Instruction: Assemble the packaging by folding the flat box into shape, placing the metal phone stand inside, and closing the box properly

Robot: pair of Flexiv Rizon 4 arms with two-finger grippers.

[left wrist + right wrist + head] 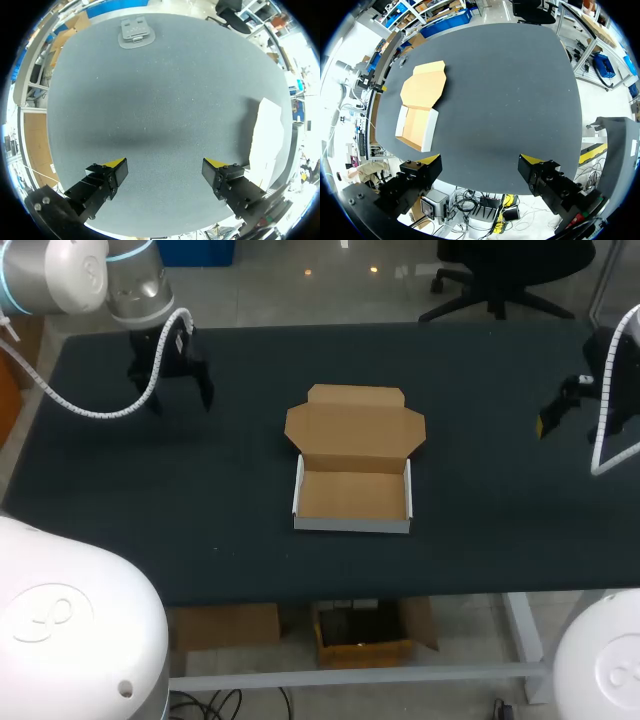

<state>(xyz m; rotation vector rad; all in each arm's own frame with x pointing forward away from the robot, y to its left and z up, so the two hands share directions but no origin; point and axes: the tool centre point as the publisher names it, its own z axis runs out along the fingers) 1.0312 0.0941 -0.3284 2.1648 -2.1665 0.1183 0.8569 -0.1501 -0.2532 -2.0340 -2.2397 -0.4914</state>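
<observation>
Left gripper (pixel 165 165) spread, box (pixel 352 495) lid open

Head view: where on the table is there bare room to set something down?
The table is bare between the open box and the left gripper, and between the box and the right gripper. The near strip before the box is free too. Only the middle and a spot near the far left edge are taken.

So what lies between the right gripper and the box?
Nothing: only bare table separates the right gripper from the open box. The right wrist view shows that stretch plainly, and the head view agrees.
</observation>
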